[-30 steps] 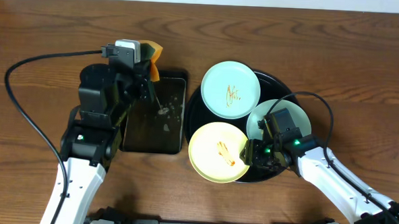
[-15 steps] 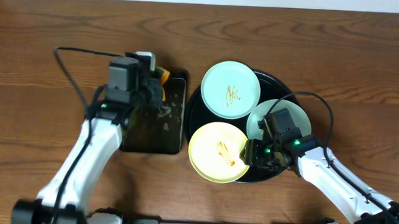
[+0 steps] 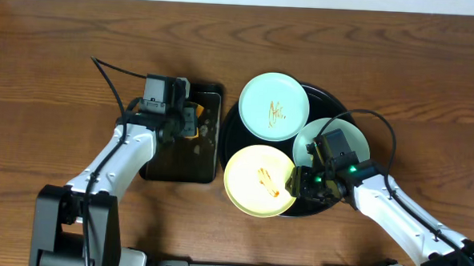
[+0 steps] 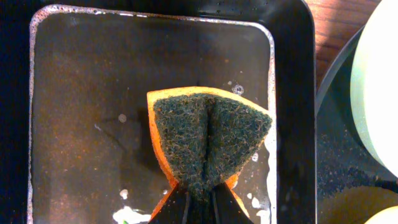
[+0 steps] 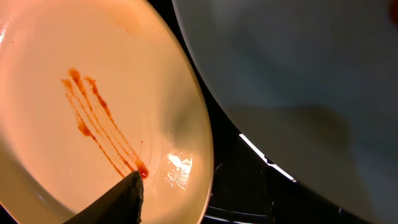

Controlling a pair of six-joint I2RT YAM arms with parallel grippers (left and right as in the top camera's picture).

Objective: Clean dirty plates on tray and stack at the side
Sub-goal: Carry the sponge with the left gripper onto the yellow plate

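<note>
Three plates, overhead: all on the round tray [image 3: 328, 99]. The mint plate [image 3: 274, 107] is at the far side with a brown squiggle. The second mint plate [image 3: 359, 137] is at the right, partly under the right arm. The yellow plate [image 3: 255, 180] is at the near left, sauce-streaked and overhanging the rim.
Two trays, overhead: round tray right of centre; rectangular tray [image 3: 180, 158] just beside it on the left, wet inside.
Overhead, surface: brown wooden table [image 3: 56, 53], with a pale strip along the far edge.
Overhead, left gripper [image 3: 186, 121]: over the rectangular tray's far right part, carrying an orange sponge [image 3: 192, 125].
Overhead, right gripper [image 3: 295, 184]: at the yellow plate's right edge.
Left wrist, sponge [image 4: 208, 140]: one; folded, green scouring face up, orange edge. It is pinched tight in the left gripper [image 4: 200, 199]. Contact with the tray floor: cannot tell.
Left wrist, rectangular tray [image 4: 87, 124]: thin film of water, foam specks along the walls.
Right wrist, yellow plate [image 5: 93, 74]: red-brown streaks; one dark finger [image 5: 121, 199] lies over it at the streaks' near end.
Right wrist, pincer: apart, not clamped.
Right wrist, second mint plate [image 5: 298, 74]: upper right; the black round tray [image 5: 249, 180] shows between the two plates.
</note>
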